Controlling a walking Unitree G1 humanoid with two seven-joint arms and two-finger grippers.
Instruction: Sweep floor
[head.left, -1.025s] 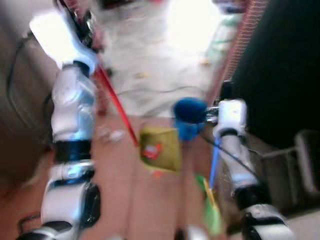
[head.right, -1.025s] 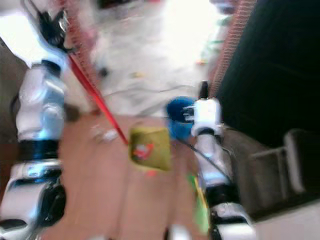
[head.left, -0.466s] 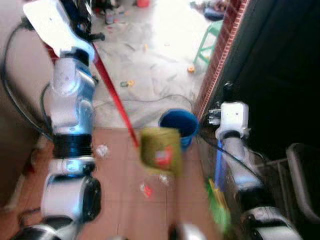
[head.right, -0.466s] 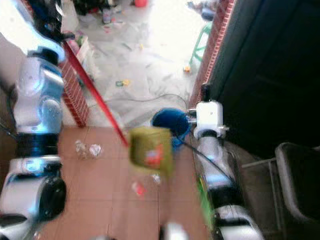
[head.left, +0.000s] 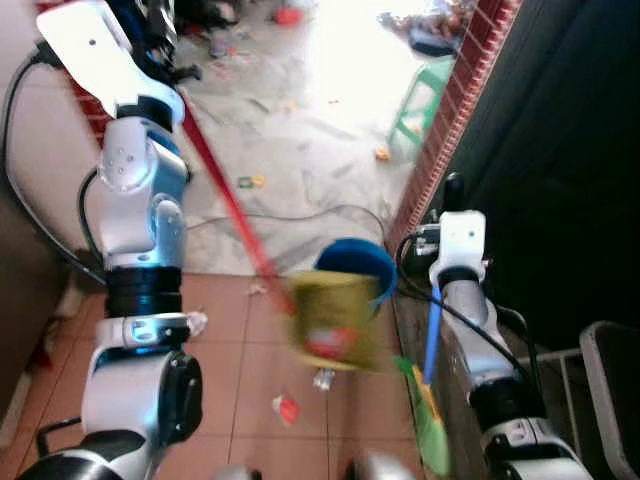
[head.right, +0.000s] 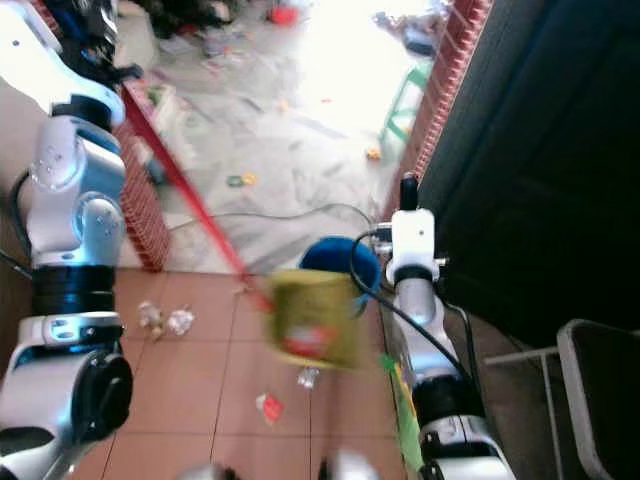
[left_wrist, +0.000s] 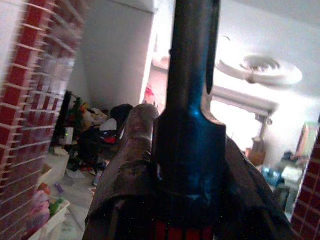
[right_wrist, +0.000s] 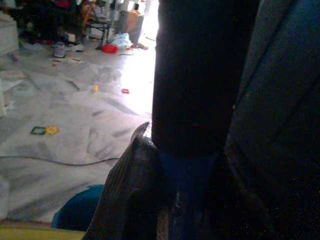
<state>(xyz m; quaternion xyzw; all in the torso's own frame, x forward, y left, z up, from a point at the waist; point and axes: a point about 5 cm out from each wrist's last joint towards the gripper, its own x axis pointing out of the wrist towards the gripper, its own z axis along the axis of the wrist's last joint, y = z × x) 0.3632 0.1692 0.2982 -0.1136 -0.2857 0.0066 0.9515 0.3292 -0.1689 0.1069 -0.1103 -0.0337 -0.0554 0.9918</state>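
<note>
Left eye view, blurred yellow dustpan (head.left: 332, 320), left pincer (left_wrist: 192, 165) clamps red handle (head.left: 222, 200), right pincer (right_wrist: 187, 165) grips blue handle (head.left: 431, 330)

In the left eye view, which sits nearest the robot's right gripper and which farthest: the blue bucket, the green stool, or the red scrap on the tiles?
From the right gripper, holding the blue handle:
1. Blue bucket, just beside it toward the robot's left, at the tile edge.
2. Red scrap, down on the tiles near the robot's feet.
3. Green stool, ahead along the brick wall, farther than the scrap.
</note>
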